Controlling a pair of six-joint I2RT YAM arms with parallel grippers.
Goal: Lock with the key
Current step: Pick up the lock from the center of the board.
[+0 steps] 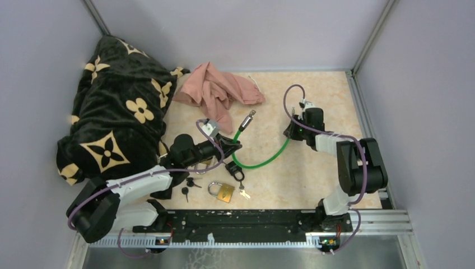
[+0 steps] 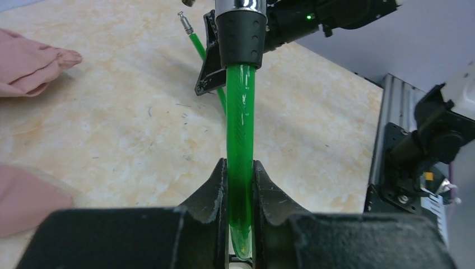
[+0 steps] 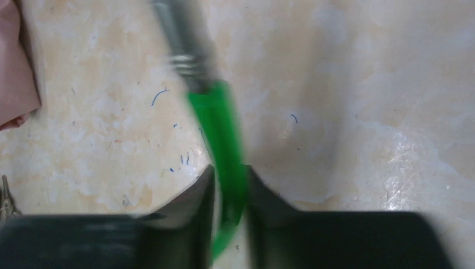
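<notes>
The green cable [image 2: 241,123] curves between your raised left pincer and your right one, its ends not yet joined. Your left pincer [image 2: 241,174] is clamped on it just below the black sleeve [image 2: 241,39]. Your right pincer [image 3: 228,185] straddles it near the blurred grey end [image 3: 187,56]; you cannot tell whether it grips. This looks like the positioning step. Next, join the ends, then free a pincer for the keys [image 1: 186,186] beside the left arm.
</notes>
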